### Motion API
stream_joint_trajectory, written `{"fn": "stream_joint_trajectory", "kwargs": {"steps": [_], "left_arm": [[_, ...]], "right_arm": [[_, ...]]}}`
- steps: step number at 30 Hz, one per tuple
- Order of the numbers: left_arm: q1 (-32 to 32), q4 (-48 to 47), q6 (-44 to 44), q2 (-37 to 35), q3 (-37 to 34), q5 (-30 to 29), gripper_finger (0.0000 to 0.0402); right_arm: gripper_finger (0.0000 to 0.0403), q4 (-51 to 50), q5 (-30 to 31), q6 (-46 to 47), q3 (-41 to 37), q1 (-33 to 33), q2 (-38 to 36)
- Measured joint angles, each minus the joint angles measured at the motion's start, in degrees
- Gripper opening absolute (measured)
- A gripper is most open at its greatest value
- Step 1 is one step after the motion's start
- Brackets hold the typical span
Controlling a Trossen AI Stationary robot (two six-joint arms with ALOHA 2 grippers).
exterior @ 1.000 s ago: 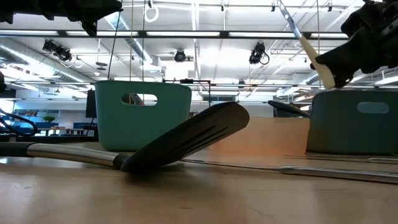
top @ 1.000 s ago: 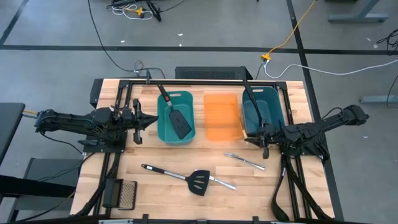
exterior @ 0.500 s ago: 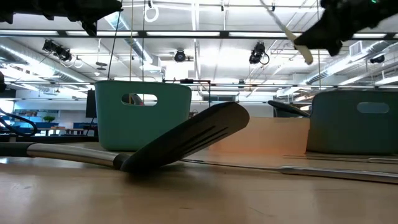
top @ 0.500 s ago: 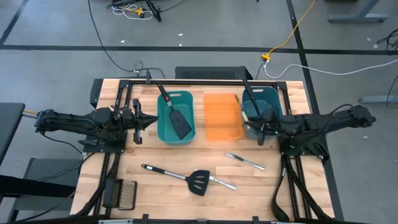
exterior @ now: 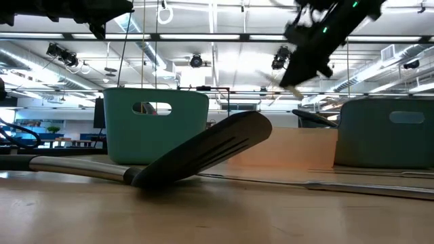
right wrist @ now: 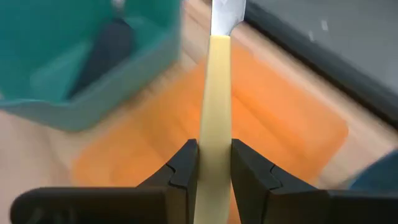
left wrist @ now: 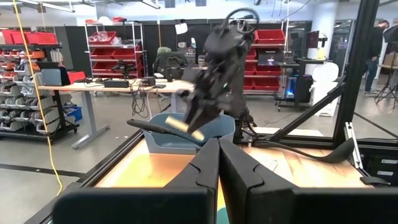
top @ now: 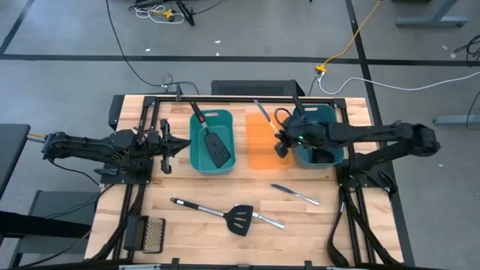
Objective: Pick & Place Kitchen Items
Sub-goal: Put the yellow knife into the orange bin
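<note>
Above the orange bin (top: 268, 141), at its right edge, we see the right gripper (top: 279, 139) clamped on the yellow-handled knife (right wrist: 215, 124), whose silver blade (top: 260, 109) points toward the far side of the table. Just right of it stands a teal bin (top: 328, 120) holding a black ladle (top: 301, 120); the left teal bin (top: 212, 142) holds a black slotted spatula (top: 212, 142). On the near wood lie a second slotted spatula (top: 238, 218) and a silver table knife (top: 295, 194), well clear of the gripper. The left gripper (top: 174, 146) waits pinched together, left of the bins.
</note>
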Motion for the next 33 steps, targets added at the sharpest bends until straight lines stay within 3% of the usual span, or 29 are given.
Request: {"fn": "stream_joint_trajectory", "kwargs": {"steps": [7, 15, 26, 33], "left_arm": [[-0.02, -0.05, 0.42, 0.0, 0.0, 0.02, 0.0014], [-0.02, -0.21, 0.61, 0.02, 0.0, 0.02, 0.0014], [0.0, -0.22, 1.46, 0.0, 0.0, 0.04, 0.0014], [0.0, -0.22, 1.46, 0.0, 0.0, 0.04, 0.0014]], "right_arm": [[0.0079, 0.38, -2.54, 3.19, -1.12, -3.27, 9.0], [0.0079, 3.07, -13.01, 5.89, -1.12, -4.69, 15.12], [0.0079, 3.05, -13.38, 9.73, -1.12, -6.57, 20.4], [0.0079, 3.05, -17.5, 10.6, -0.92, -7.49, 22.59]]}}
